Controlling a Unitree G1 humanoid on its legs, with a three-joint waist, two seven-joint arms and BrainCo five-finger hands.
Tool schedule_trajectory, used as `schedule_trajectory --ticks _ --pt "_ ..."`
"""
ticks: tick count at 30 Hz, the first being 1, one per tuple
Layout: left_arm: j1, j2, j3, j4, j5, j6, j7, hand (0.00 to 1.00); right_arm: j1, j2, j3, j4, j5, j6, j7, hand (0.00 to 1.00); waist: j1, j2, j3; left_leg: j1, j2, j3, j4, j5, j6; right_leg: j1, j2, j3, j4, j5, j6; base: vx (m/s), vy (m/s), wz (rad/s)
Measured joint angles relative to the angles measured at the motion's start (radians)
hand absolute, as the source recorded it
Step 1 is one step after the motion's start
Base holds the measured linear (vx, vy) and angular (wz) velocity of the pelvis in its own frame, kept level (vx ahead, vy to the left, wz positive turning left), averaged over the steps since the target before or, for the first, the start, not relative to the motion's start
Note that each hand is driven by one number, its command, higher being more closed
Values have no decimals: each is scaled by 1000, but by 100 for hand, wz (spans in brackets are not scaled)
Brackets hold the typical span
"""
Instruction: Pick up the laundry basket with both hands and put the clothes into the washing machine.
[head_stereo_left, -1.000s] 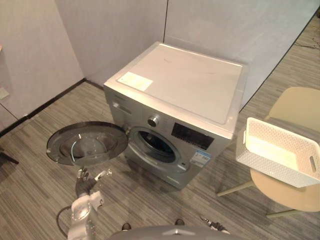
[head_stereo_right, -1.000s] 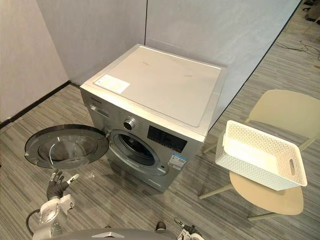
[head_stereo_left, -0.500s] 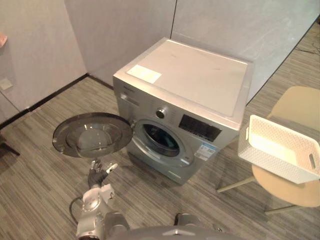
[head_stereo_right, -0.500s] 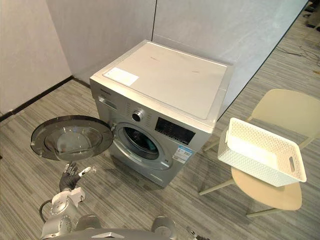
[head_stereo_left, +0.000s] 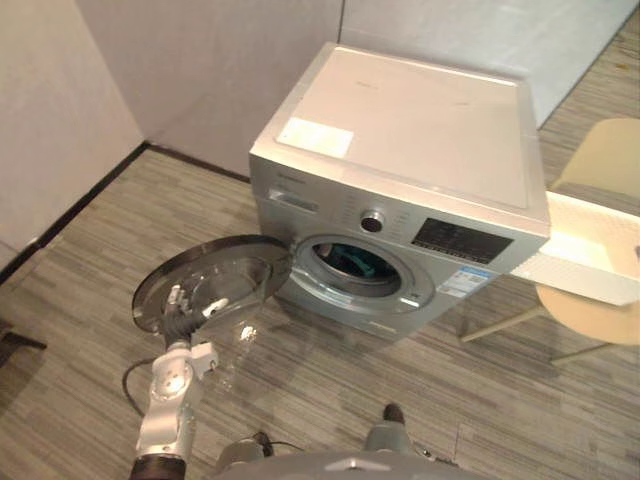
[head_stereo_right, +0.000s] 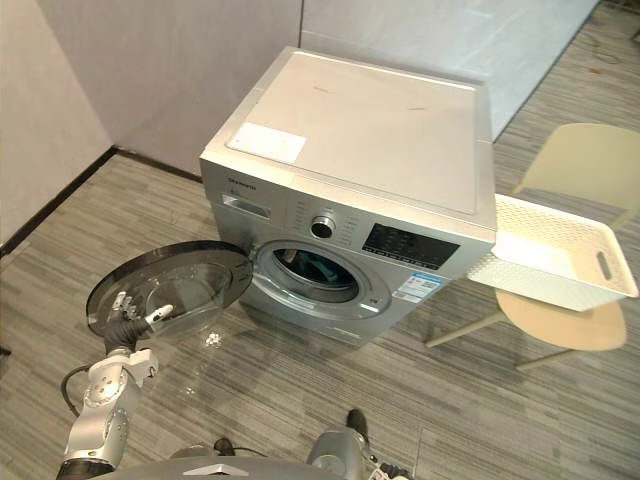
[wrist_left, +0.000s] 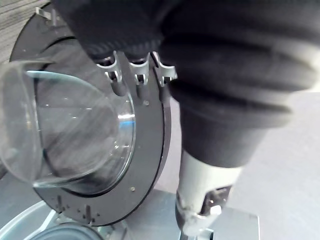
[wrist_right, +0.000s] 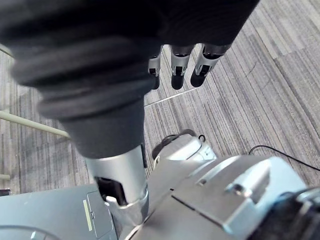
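Left eye view: your left robot hand (head_stereo_left: 185, 312), fingers apart, meets the open door (head_stereo_left: 240, 275), clothes (head_stereo_left: 352, 262) in the drum just beyond. Right eye view: laundry basket (head_stereo_right: 555, 250) sits well off to its right. Right wrist view: right robot hand (wrist_right: 176, 65) hangs relaxed, empty. Loading looks finished; next, probably push that door closed.

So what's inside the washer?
What looks like teal cloth shows inside the washer, past its open door. The rest inside is dark and hidden behind the front.
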Motion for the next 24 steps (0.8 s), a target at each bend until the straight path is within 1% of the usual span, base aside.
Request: schedule_trajectory --ticks 1,2,3,4,5,6,7,8,9,10,11,15,17,19,22,24 --pt "0 -2 8 0 0 -1 0 0 2 3 13 0 0 -2 1 0 -1 0 0 15 1 6 -5 0 0 3 27 -16 30 -42 -7 20 9 -40" --pt "2 -12 24 0 0 -5 1 0 6 2 21 -1 -1 -4 9 0 2 1 1 44 1 24 -21 0 0 4 80 -37 61 -113 -9 15 -49 -35" --pt "2 -21 40 0 0 -8 1 0 0 1 29 -2 -1 -9 22 0 3 2 3 55 1 36 -23 0 0 7 138 -30 55 -152 2 13 -78 -31" --pt "0 -22 51 0 0 -8 1 0 -3 1 29 -2 0 -10 29 0 2 1 3 54 -1 38 -20 -1 -1 16 157 -32 29 -158 -2 6 -110 -19" --pt "-5 -36 58 0 0 -8 0 0 -5 -2 27 -7 0 -16 35 0 2 -4 9 55 -10 26 -32 0 -11 62 161 -37 -43 -169 -13 -31 -86 -3" --pt "-10 -42 58 2 0 -7 0 0 -6 -3 21 -11 0 -21 39 0 -2 13 20 57 -11 11 -46 6 -20 76 170 -44 -74 -161 -16 -67 -85 24" --pt "-23 -51 63 2 1 -7 1 0 0 -3 6 -23 1 -27 41 0 -17 29 30 64 -15 -15 -82 33 -26 93 171 -64 -101 -152 -16 -56 -76 48" --pt "-35 -61 82 1 4 -7 7 0 11 0 -21 -32 1 -21 41 0 -17 34 39 89 -18 -28 -114 58 -31 107 171 -77 -106 -152 -17 -27 -81 45" --pt "-35 -63 92 0 8 -7 15 0 18 1 -29 -37 1 -20 41 0 -11 33 38 96 -16 -29 -125 65 -32 109 172 -81 -105 -153 -20 -9 -90 17" --pt "-40 -62 109 -4 10 -8 24 0 25 2 -31 -40 1 -20 42 0 6 30 37 109 -15 -25 -142 77 -37 110 174 -82 -96 -160 -27 -68 -101 2" --pt "-42 -62 122 -6 10 -8 38 0 25 2 -33 -42 1 -20 41 0 12 28 38 108 -14 -26 -156 86 -41 109 175 -84 -94 -162 -30 -75 -94 4" --pt "-41 -63 160 -27 10 -8 48 0 30 10 -72 -58 1 -18 41 0 21 25 37 105 -15 -38 -182 102 -44 110 175 -100 -102 -161 -30 -47 -35 12" --pt "-43 -56 201 -58 12 -8 60 0 50 22 -79 -82 1 -18 41 0 29 17 30 107 -18 -39 -201 114 -42 110 174 -104 -110 -157 -30 -14 -4 6" --pt "-43 -22 240 -59 13 -7 61 0 57 28 -80 -81 1 -12 42 0 30 9 20 99 -17 -39 -208 118 -42 110 178 -110 -128 -145 -30 4 4 5" --pt "-72 54 286 -2 14 -6 60 0 58 32 -80 -88 1 -4 43 0 30 12 8 87 -16 -39 -240 137 -39 110 187 -118 -185 -112 -30 16 9 0" --pt "-126 145 314 114 49 0 56 0 48 34 -82 -91 0 -3 53 0 31 15 6 82 -18 -37 -269 160 -40 110 203 -115 -248 -70 -31 52 16 -8"
